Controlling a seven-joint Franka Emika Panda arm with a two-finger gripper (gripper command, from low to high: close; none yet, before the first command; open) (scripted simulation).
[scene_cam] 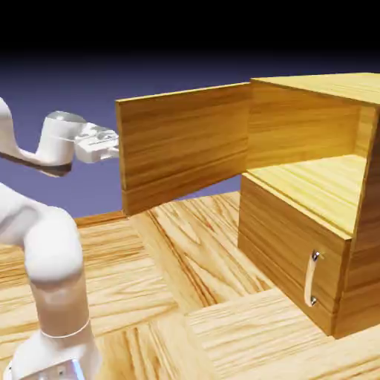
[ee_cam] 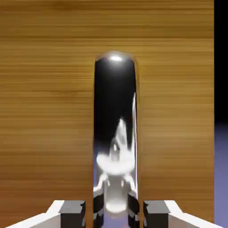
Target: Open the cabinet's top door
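Exterior view: top door point(scene_cam: 182, 145) of cabinet point(scene_cam: 326, 215) swung wide, free edge just ahead of end effector point(scene_cam: 111, 145); upper compartment exposed well beyond it. Hand view: end effector wide open around door's silver handle point(ee_cam: 115, 133), wood panel filling frame straight ahead. Judgement: opening nearly complete. To finish well, keep pull along hinge arc, wrist turning with panel, grip square so bar does not slip. Lower door handle point(scene_cam: 312, 278) untouched, far off.

Backdrop point(scene_cam: 185, 67): plain blue-violet, darkening to black at top
Table point(scene_cam: 185, 260): light wood-grain panels, near foreground
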